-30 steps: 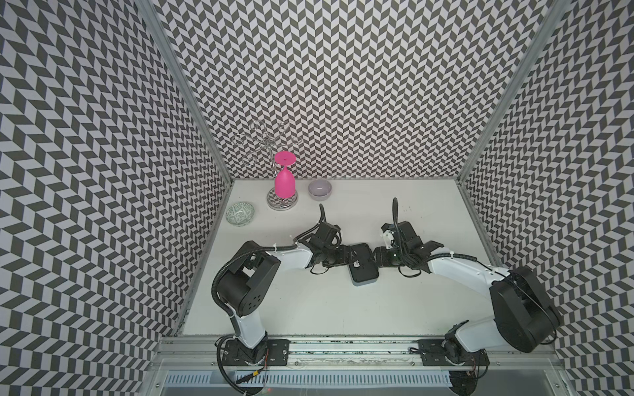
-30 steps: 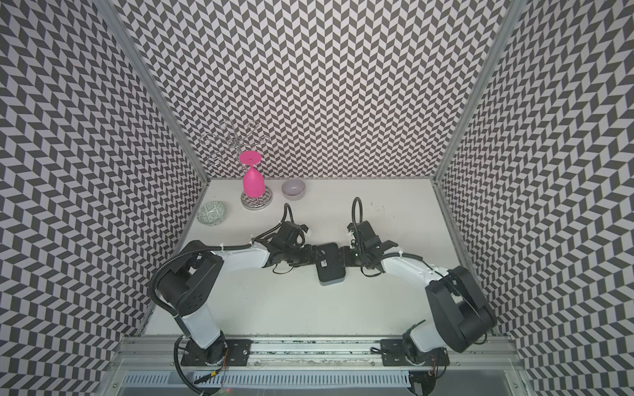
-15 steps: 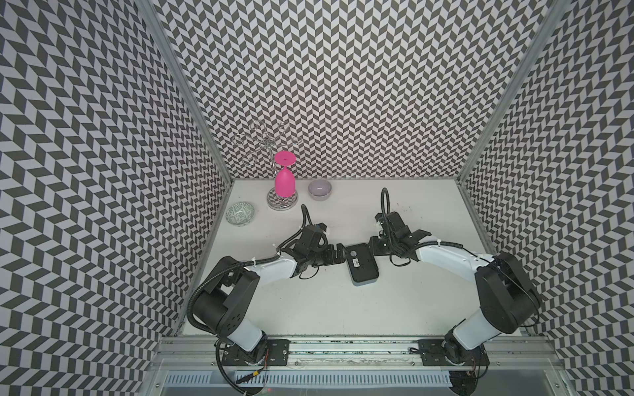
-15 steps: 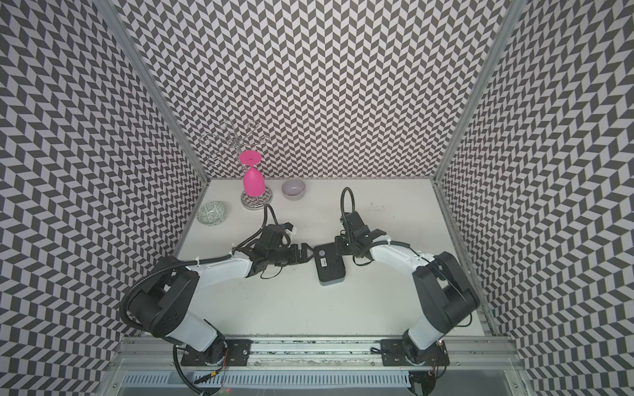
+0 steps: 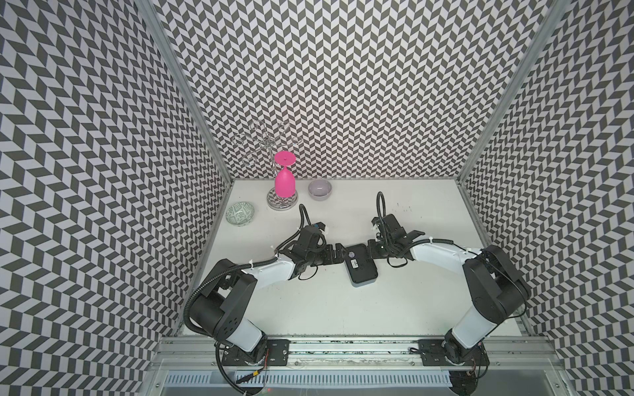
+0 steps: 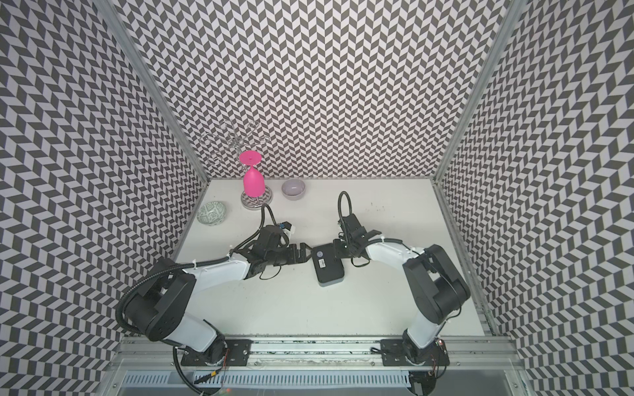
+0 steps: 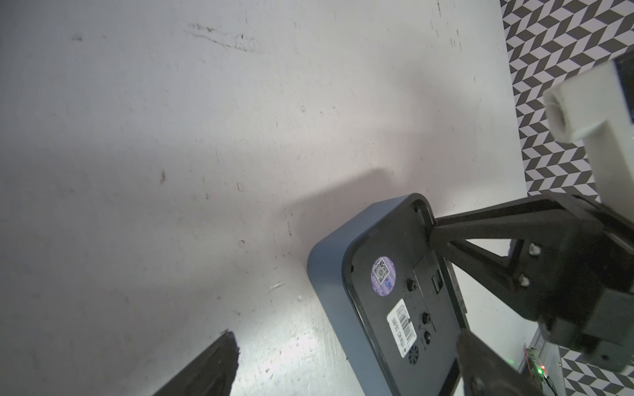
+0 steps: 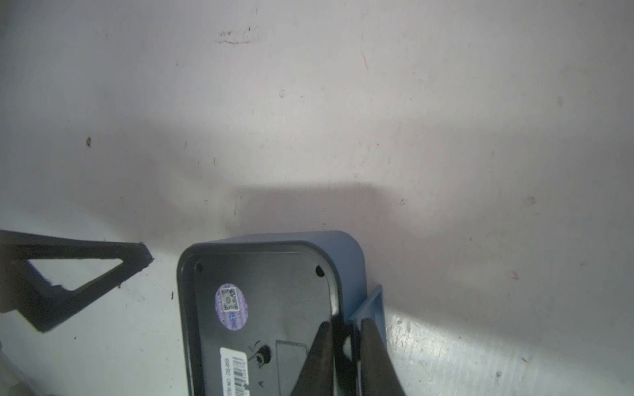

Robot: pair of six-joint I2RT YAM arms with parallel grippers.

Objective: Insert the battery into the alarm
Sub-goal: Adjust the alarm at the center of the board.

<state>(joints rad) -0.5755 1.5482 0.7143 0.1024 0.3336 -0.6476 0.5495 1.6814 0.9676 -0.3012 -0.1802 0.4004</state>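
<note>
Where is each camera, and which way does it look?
Top views: high over the arms' bases, looking down on both arms and the blue rounded-rectangular plastic alarm.
Left wrist: rides the left arm, faces the alarm's back; open left pincer shows.
Right wrist: rides the right arm, faces the alarm; right pincer pinches its edge.
Shared: both wrist views show the alarm's back.

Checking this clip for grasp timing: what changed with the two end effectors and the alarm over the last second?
The right end effector moved slightly toward the alarm and closed to a narrow pinch on its side edge. The left end effector opened wider and drew back a little, staying beside the alarm. The alarm, back side up, barely moved; the pink glass and grey bowl stayed put.
</note>
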